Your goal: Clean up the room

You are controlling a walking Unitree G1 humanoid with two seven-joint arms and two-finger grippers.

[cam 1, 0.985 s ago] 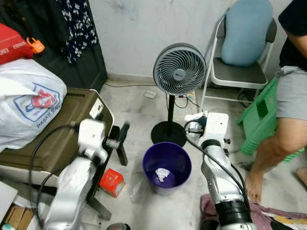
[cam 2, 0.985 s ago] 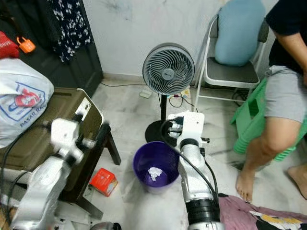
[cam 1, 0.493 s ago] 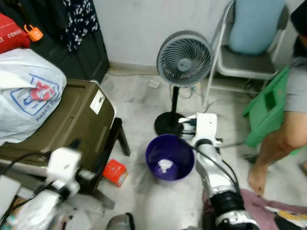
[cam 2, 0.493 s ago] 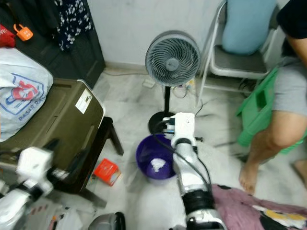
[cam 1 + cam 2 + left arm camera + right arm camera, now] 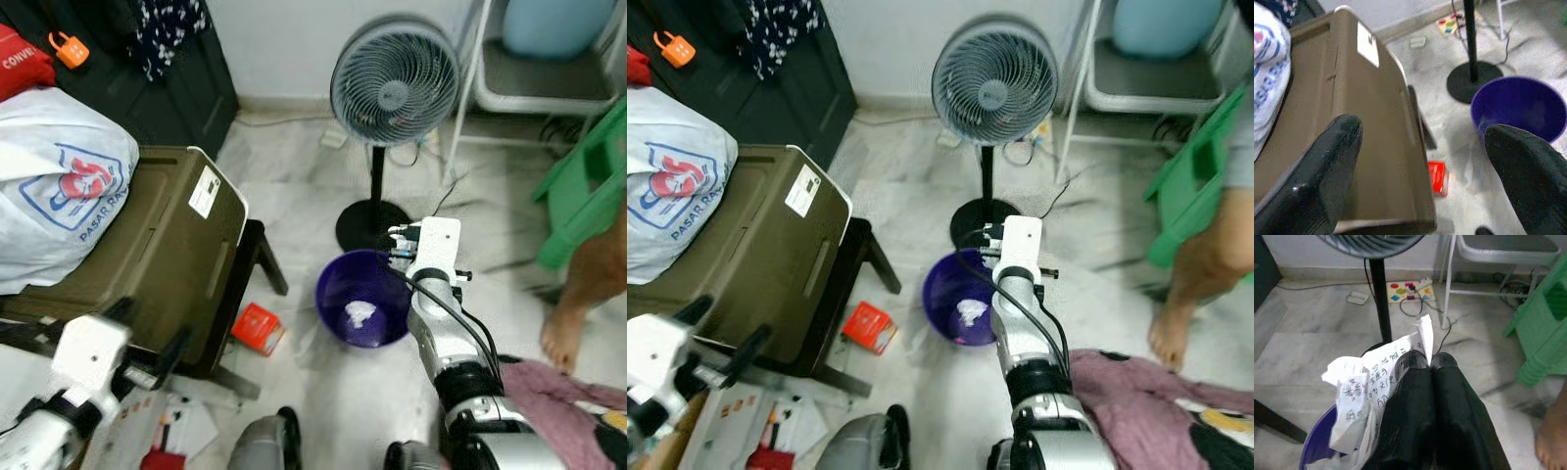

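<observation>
While the right gripper (image 5: pixel 1429 363) pinches a crumpled handwritten paper sheet (image 5: pixel 1369 382) above the round purple plastic bin (image 5: pixel 364 311), releasing seems next; the left gripper (image 5: pixel 1420 147) gapes empty.

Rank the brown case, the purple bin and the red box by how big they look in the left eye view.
1. Brown case, largest.
2. Purple bin.
3. Red box, smallest.
</observation>
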